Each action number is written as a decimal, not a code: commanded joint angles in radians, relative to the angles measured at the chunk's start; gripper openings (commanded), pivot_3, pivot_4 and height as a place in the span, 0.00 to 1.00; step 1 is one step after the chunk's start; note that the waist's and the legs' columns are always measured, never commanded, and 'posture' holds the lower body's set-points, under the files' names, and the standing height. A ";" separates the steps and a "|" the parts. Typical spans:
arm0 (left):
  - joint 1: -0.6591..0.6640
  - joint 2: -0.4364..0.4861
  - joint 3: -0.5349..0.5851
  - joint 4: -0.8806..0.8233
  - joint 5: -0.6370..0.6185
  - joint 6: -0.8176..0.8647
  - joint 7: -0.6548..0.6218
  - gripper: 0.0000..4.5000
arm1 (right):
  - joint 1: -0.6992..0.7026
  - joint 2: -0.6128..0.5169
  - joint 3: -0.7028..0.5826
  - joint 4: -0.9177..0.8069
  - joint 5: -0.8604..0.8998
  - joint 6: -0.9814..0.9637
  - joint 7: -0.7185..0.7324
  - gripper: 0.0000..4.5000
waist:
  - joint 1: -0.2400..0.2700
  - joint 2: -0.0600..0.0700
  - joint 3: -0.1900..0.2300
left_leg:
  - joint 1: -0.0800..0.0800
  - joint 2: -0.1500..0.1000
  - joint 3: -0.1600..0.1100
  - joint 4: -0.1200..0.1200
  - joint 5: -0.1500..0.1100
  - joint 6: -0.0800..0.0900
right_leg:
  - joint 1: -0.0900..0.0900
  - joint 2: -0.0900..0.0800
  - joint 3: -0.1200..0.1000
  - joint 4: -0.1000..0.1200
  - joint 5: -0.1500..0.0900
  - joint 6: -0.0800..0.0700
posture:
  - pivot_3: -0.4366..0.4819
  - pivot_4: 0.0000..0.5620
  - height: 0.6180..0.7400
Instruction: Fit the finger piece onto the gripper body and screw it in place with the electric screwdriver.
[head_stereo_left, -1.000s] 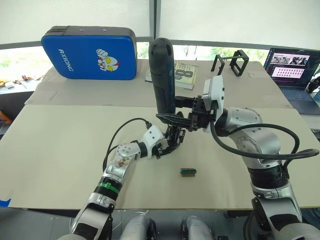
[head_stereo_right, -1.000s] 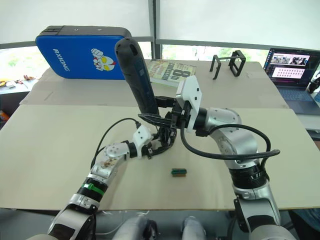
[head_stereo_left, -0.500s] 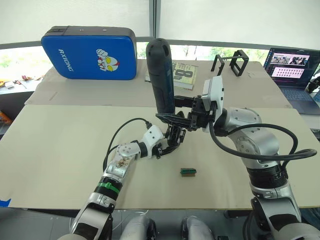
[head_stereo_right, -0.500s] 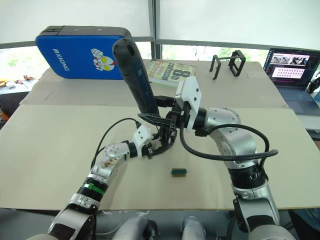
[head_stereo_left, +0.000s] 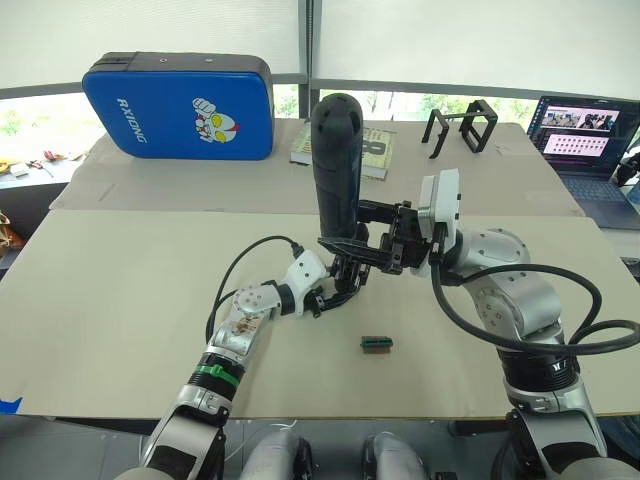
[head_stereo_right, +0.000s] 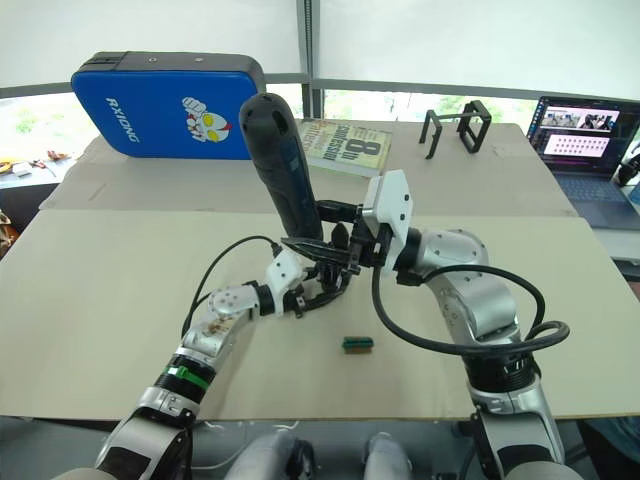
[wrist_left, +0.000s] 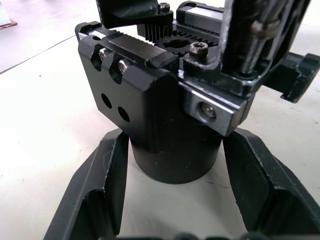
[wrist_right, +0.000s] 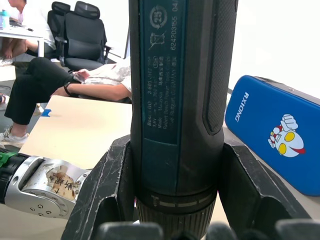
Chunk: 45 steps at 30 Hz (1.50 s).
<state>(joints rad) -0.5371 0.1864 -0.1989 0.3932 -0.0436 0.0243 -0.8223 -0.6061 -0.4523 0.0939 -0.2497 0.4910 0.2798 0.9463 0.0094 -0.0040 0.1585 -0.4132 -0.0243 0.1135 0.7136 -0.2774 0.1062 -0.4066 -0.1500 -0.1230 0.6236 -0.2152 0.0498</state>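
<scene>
Left wrist view shows the left tool (wrist_left: 172, 200) with one finger on each side of the round base of the gripper body (wrist_left: 170, 115), which stands upright on the bench (head_stereo_left: 130, 290); this tool is clamped on the base. Right wrist view shows the right tool (wrist_right: 175, 200) clamped on the barrel of the electric screwdriver (wrist_right: 177, 90), one finger pressing each side. From the head camera, the screwdriver (head_stereo_left: 335, 165) stands nearly upright, its lower end directly above the gripper body (head_stereo_left: 345, 275) near the middle of the bench. The bit tip is hidden behind the right tool, so its seating on a screw cannot be confirmed. The finger piece cannot be told apart from the assembly. The step in hand appears to be the screwing stage. The next move calls for keeping the bit in line with the screw axis while the left tool steadies the base against turning. A small green-and-black block (head_stereo_left: 376, 343) lies just in front of the work. No open container is present; a closed blue case (head_stereo_left: 180, 105) lies at the far left.
</scene>
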 joint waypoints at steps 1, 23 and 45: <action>-0.029 -0.009 0.003 -0.026 -0.022 -0.023 -0.005 0.51 | 0.020 -0.014 -0.006 0.022 -0.024 -0.029 0.016 0.43 | 0.000 0.000 0.000 | 0.000 0.000 0.000 0.000 0.000 0.000 | 0.000 0.000 0.000 0.000 0.000 0.000 | 0.48 0.27 1.00; -0.021 -0.011 -0.003 -0.028 -0.018 -0.029 -0.008 0.51 | -0.028 -0.021 -0.005 0.056 -0.018 0.099 -0.058 0.43 | 0.000 0.000 0.000 | 0.001 0.000 0.000 0.000 0.000 0.000 | 0.000 -0.001 0.000 -0.001 0.000 0.000 | 0.48 0.27 1.00; -0.034 -0.013 -0.004 -0.015 -0.019 -0.031 -0.012 0.51 | -0.055 -0.051 0.016 0.087 -0.081 0.163 -0.170 0.43 | 0.002 0.000 0.000 | 0.003 0.000 0.000 0.000 0.000 0.000 | 0.001 -0.003 0.001 -0.002 0.000 0.000 | 0.48 0.27 1.00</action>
<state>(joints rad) -0.5450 0.1809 -0.1997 0.4094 -0.0415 0.0242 -0.8191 -0.6790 -0.4652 0.1258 -0.2264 0.4912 0.3979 0.8289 0.0113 -0.0040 0.1585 -0.4102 -0.0241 0.1132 0.7132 -0.2777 0.1058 -0.4056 -0.1528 -0.1223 0.6221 -0.2151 0.0496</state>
